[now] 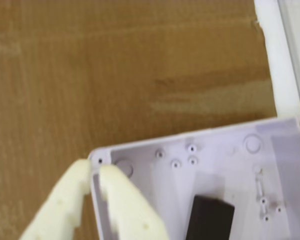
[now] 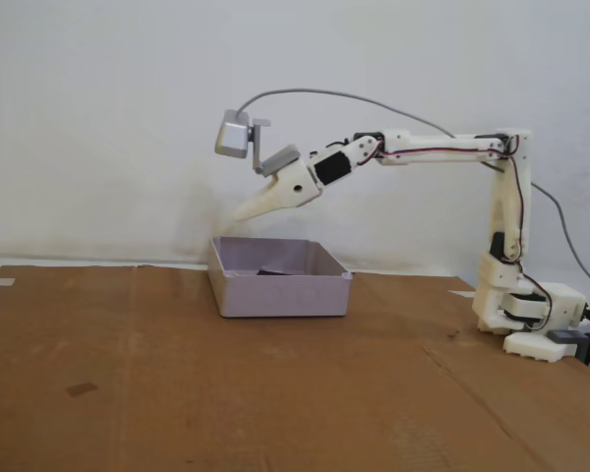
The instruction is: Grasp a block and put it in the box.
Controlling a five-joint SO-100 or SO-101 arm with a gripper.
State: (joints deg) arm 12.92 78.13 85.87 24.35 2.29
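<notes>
The block [image 1: 210, 217], small and matte black, lies on the floor of the box [image 1: 155, 175], a pale lilac-grey tray with low walls. In the fixed view the box [image 2: 280, 293] stands on the cardboard, and a dark bit of the block [image 2: 270, 270] shows over its rim. My gripper [image 2: 238, 214] hangs in the air above the box's left back corner, pointing down and left. In the wrist view the cream fingers [image 1: 125, 200] come in from the lower left; the gripper [image 1: 95, 167] is shut with nothing between its fingers, over the box's corner.
Brown cardboard [image 2: 226, 393] covers the table. The arm's base [image 2: 531, 315] stands at the right with cables. A white strip [image 1: 275, 55] runs along the wrist view's upper right. A small tape scrap [image 2: 79, 389] lies at the front left.
</notes>
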